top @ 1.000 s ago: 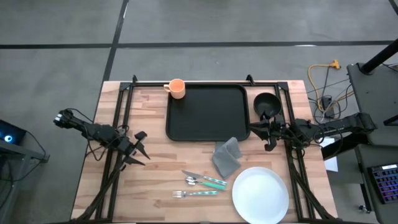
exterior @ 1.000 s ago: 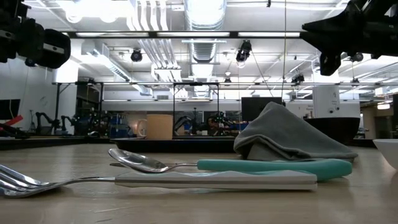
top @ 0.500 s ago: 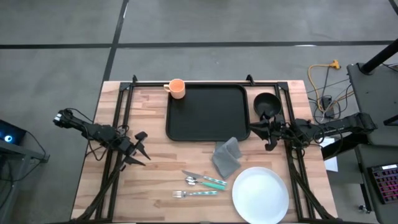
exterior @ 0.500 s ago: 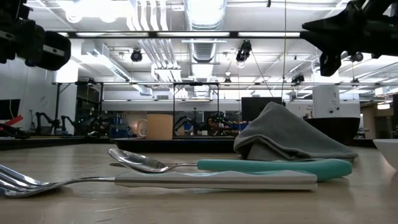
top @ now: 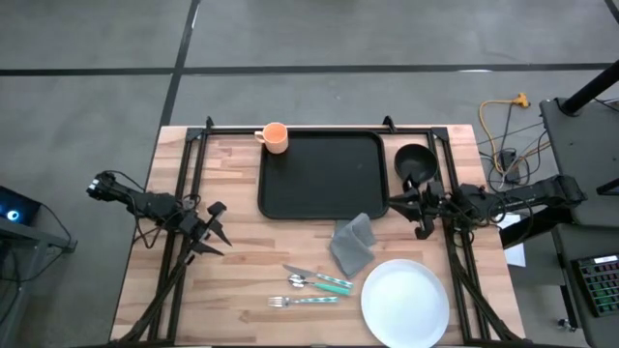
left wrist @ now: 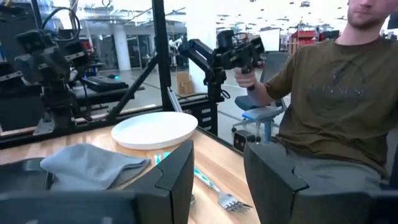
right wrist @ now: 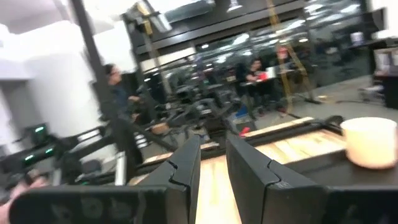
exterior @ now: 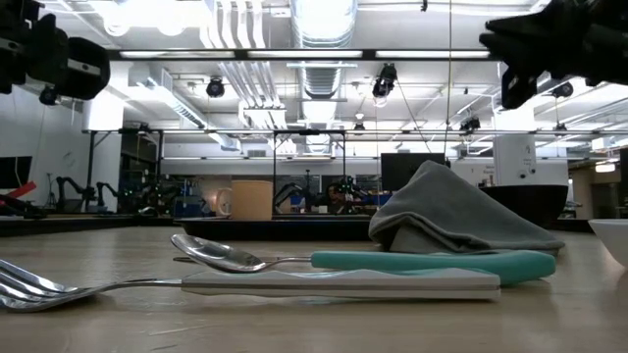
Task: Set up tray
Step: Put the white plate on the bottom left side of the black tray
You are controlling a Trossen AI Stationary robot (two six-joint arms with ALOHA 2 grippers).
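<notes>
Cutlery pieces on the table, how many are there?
3 that can be told apart: a knife, a teal-handled spoon and a white-handled fork, side by side on the wood near the white plate, just in front of the grey cloth. Another could be hidden.

A black tray (top: 322,175), orange cup (top: 276,136), black bowl (top: 415,159), grey cloth (top: 353,244), white plate (top: 404,300) and teal-handled cutlery (top: 329,282) are seen on the pale wooden bench (top: 242,271).
</notes>
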